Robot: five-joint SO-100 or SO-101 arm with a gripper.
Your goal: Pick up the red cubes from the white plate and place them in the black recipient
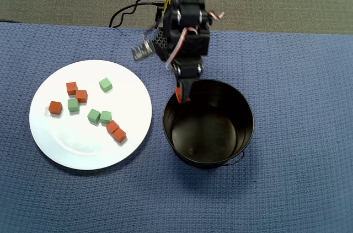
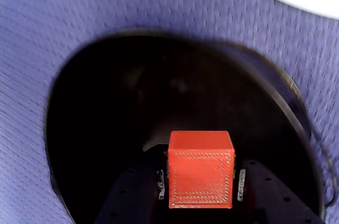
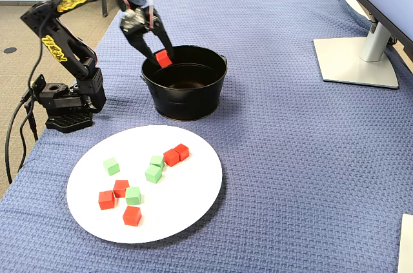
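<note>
Tool [image 3: 162,55] clamped on one red cube [image 2: 201,169], held just over the near-arm rim of the black recipient [image 1: 242,134]; bucket looks empty inside; five red cubes [image 3: 131,215] remain on the white plate [image 1: 66,145] among four green cubes [image 1: 94,115]; plate beside bucket on the blue-cloth desk [image 1: 298,79]; monitor stand [image 3: 355,60] far right in fixed view

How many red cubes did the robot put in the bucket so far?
None yet: the bucket looks empty. The gripper holds one red cube over its rim, ready to drop. Five red cubes still wait on the plate among four green cubes.
</note>
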